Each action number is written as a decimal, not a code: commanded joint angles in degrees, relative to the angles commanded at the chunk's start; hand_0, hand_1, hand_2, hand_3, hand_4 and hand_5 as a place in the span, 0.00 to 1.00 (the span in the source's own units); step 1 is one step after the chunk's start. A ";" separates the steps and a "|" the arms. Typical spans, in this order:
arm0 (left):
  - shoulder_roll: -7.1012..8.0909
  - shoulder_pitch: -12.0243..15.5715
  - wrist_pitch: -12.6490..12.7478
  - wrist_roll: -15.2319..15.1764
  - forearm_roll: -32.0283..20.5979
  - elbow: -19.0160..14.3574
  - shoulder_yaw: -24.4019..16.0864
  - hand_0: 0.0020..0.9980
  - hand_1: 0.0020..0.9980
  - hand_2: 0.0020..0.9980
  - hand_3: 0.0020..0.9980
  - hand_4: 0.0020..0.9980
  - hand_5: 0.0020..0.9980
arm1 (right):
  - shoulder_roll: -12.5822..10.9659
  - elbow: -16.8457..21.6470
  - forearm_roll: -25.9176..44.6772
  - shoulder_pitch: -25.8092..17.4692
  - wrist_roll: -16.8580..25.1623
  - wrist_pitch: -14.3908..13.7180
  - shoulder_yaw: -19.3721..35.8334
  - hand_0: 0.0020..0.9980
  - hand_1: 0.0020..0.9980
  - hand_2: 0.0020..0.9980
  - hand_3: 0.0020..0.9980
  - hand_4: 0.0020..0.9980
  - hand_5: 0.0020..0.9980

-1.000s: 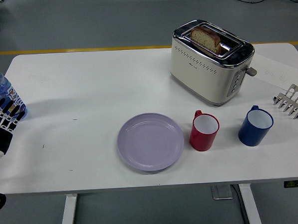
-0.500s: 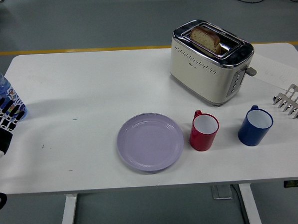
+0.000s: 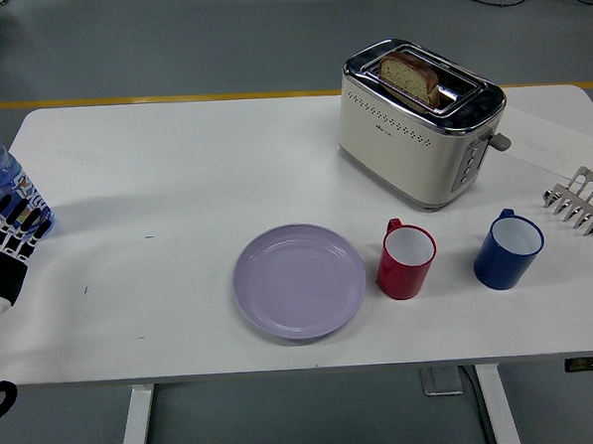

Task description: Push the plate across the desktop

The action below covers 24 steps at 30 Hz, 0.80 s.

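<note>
**Plate waited low and centre, left robot hand parked at the edge**

Nearest the camera, the lilac plate (image 3: 299, 281) lay flat on the white bench (image 3: 174, 169), just left of centre in the lower half of the frame and close to the near edge. Nothing touched it. Being round, it offered no long axis to line up on. Over at the far left edge sat the left robot hand (image 3: 7, 242), fingers loosely extended and empty, well apart from the plate, which lay to its right and a touch lower in the frame. The right robot hand was nowhere in view, so the left looked the only candidate for the push. Just right of the plate stood a red mug (image 3: 407, 260), then a blue mug (image 3: 508, 250). Further back, a water bottle (image 3: 1, 178) stood beside the left hand, and a toaster (image 3: 420, 122) with a slice of bread sat upper right.
</note>
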 joint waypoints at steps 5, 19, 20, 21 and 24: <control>-0.29 0.19 0.04 -0.02 0.09 0.11 -0.39 0.66 0.71 0.70 0.65 0.54 1.00 | -0.02 0.00 -0.46 0.04 -0.12 0.13 -0.03 0.53 0.52 0.63 0.56 0.26 0.22; -0.36 -0.22 -0.01 -0.06 0.07 0.28 -1.20 0.66 0.70 0.69 0.66 0.55 1.00 | 0.01 0.00 -1.44 0.82 -0.24 0.26 0.32 0.53 0.52 0.63 0.56 0.26 0.22; -0.37 -0.23 -0.02 -0.06 0.07 0.29 -1.22 0.66 0.70 0.69 0.66 0.55 1.00 | 0.01 0.00 -1.44 0.85 -0.25 0.25 0.33 0.53 0.52 0.63 0.56 0.26 0.22; -0.37 -0.23 -0.02 -0.06 0.07 0.30 -1.24 0.66 0.70 0.69 0.66 0.55 1.00 | 0.01 0.00 -1.45 0.87 -0.25 0.24 0.34 0.53 0.52 0.63 0.56 0.26 0.22; -0.40 -0.24 -0.01 -0.07 0.05 0.30 -1.30 0.66 0.70 0.69 0.66 0.55 1.00 | 0.01 0.00 -1.49 0.90 -0.25 0.25 0.35 0.53 0.51 0.63 0.56 0.26 0.22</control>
